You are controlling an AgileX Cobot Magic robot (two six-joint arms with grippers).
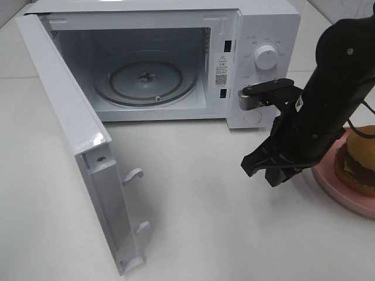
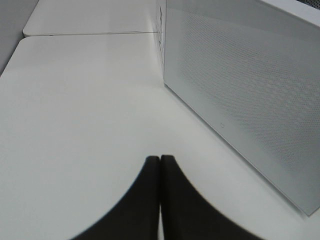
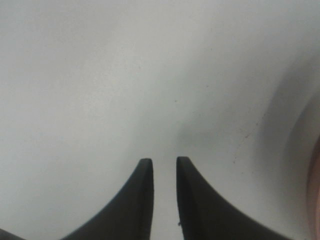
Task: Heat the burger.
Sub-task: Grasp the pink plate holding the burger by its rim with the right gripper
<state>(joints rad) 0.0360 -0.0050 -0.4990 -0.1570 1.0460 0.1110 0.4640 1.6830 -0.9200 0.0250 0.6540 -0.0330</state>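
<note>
Right pincer [image 3: 164, 160] slightly parted beside plate [image 1: 337, 190] holding burger [image 1: 358, 158]; microwave [image 1: 258, 35] holds turntable [image 1: 146, 82].

Your white microwave [image 1: 263, 23] has a smooth, glossy casing, and its door [image 1: 64, 105] catches a bright glare. The turntable [image 1: 146, 82] inside looks like clear glass. Your desk [image 1: 193, 222] is smooth, matt white. The fingers [image 3: 135, 210] look like matt black plastic. The pink plate [image 1: 337, 187] has a soft sheen, while the burger [image 1: 358, 167] bun looks dull.
</note>
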